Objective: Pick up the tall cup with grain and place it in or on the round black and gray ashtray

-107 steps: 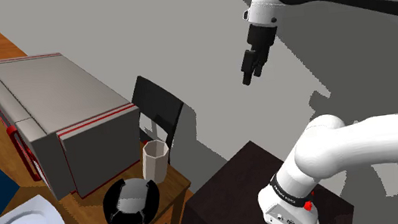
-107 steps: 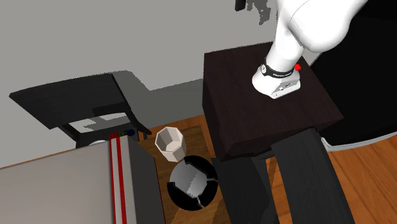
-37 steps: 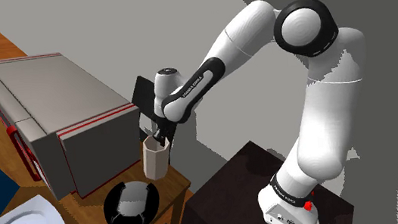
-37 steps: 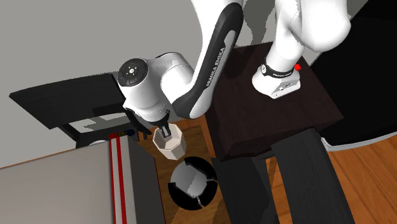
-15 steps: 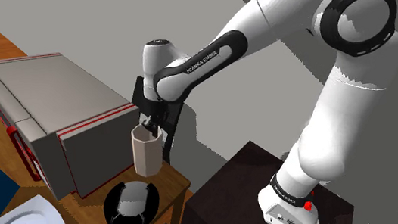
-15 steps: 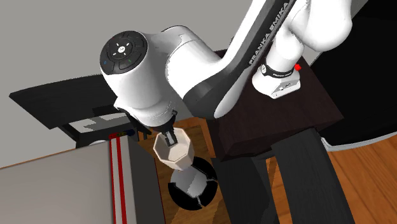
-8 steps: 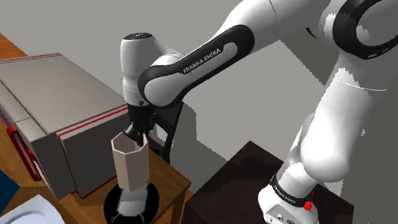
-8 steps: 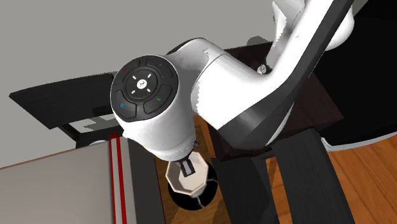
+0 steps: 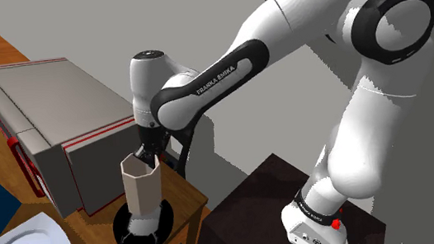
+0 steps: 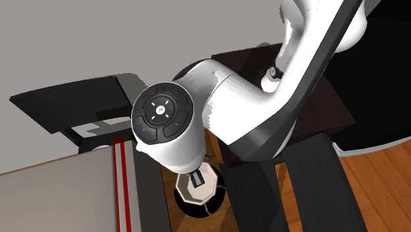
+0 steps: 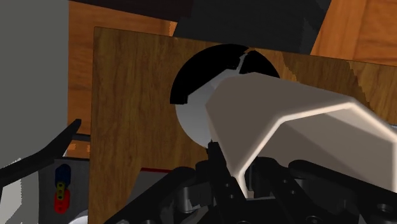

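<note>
End effector grips cup rim (base over ashtray).

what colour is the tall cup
The tall faceted cup is plain pale beige; clearest in the shoulder view.

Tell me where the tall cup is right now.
In the shoulder view the tall cup is upright over the middle of the black ashtray, just right of the grey box, held at its rim by the gripper.
</note>
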Controlling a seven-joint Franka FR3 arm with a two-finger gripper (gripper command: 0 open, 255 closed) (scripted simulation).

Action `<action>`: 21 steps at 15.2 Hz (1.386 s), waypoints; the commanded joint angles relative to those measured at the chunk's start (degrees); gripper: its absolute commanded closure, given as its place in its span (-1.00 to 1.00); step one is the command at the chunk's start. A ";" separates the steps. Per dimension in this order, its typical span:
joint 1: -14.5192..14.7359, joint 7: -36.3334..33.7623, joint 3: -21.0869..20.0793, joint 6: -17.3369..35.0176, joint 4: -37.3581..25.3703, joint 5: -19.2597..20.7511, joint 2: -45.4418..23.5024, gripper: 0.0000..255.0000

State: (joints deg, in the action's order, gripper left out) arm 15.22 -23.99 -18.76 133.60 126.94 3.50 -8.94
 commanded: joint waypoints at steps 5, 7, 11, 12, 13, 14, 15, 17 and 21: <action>0.35 -1.19 0.49 4.30 1.05 1.74 -3.37 1.00; 0.51 -1.63 0.72 5.67 1.27 2.39 -4.59 1.00; 0.91 -2.56 1.29 8.35 1.55 3.75 -7.13 1.00; 1.03 -2.80 1.45 9.00 1.59 4.10 -7.79 1.00; 1.15 -3.04 1.63 9.65 1.61 4.45 -8.45 1.00; 1.28 -3.28 1.81 10.30 1.62 4.81 -9.11 1.00; 1.42 -3.53 2.00 10.94 1.62 5.17 -9.79 1.00; 1.74 -4.08 2.46 12.35 1.56 5.97 -11.32 1.00; 1.75 -4.08 2.47 12.35 1.56 5.97 -11.32 1.00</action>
State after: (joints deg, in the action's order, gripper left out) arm 16.97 -28.06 -16.31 145.89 128.53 9.45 -20.23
